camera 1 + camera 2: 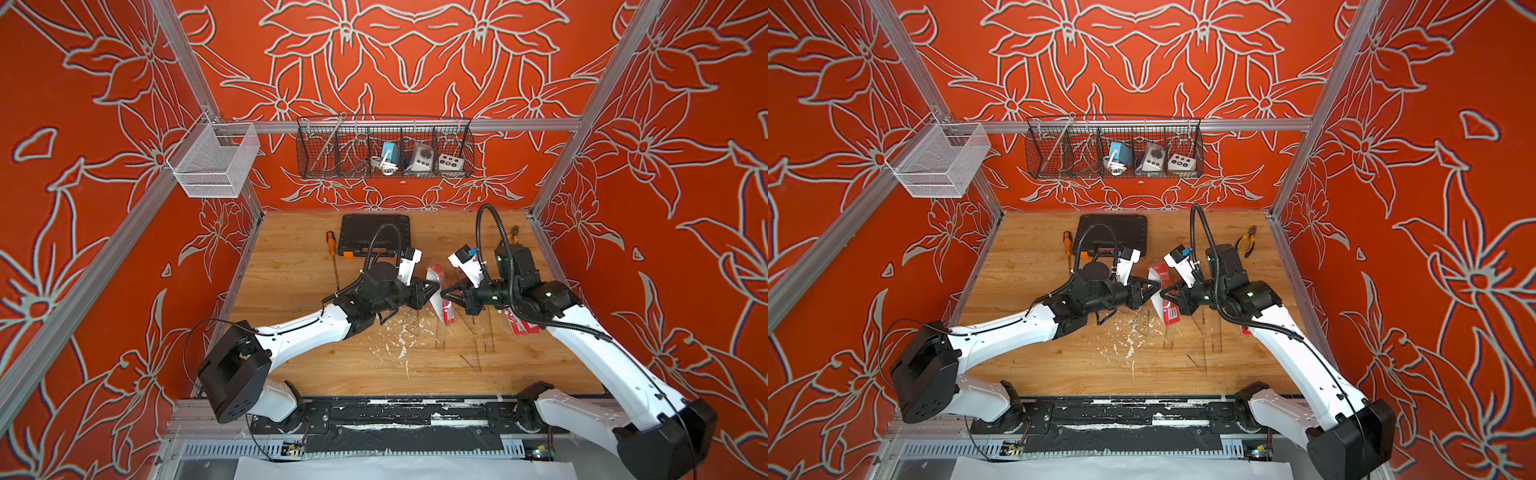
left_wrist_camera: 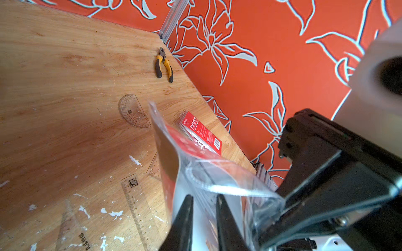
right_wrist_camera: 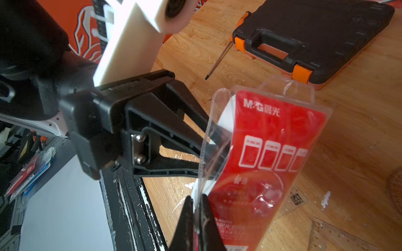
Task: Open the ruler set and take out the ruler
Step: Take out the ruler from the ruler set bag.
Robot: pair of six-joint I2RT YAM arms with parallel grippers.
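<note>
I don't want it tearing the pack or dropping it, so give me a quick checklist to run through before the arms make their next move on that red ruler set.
1. Grip of right fingers on ruler set: ok, pinched shut on its edge.
2. Grip of left fingers: cannot tell; a gap shows between them, with plastic in it.
3. Ruler set off the table: ok, held up between both arms.
4. Opening of clear sleeve: cannot tell; it bulges out on one side.
5. Table nearby free: not ok; a clear ruler and a protractor lie there.
</note>
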